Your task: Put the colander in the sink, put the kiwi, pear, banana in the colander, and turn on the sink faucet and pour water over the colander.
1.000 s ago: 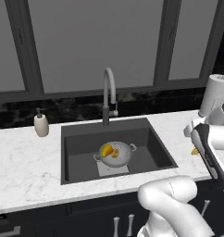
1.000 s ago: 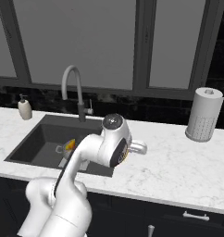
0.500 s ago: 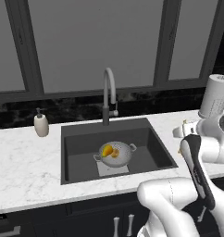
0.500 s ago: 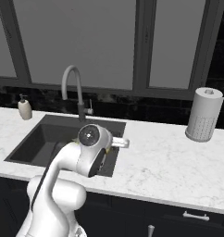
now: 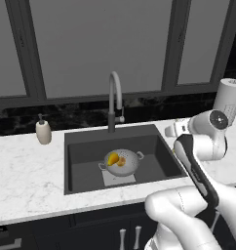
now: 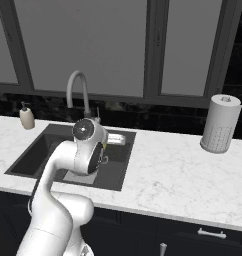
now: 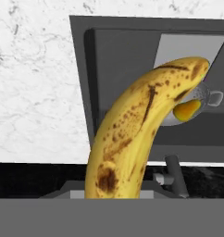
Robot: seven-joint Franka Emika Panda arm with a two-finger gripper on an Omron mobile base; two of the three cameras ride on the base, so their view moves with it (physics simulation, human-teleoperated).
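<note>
Left base view: one colander (image 5: 122,161) on the sink (image 5: 81,161) floor, two fruits inside, pear (image 5: 113,158) and kiwi (image 5: 122,161); one sink faucet (image 5: 115,100) behind. Right base view: arm over the sink's right rim, one paper-towel roll (image 6: 220,123) well right on the bench (image 6: 183,170). Hand view: end effector narrowed on one banana (image 7: 137,125), colander beyond the banana's far tip.
</note>
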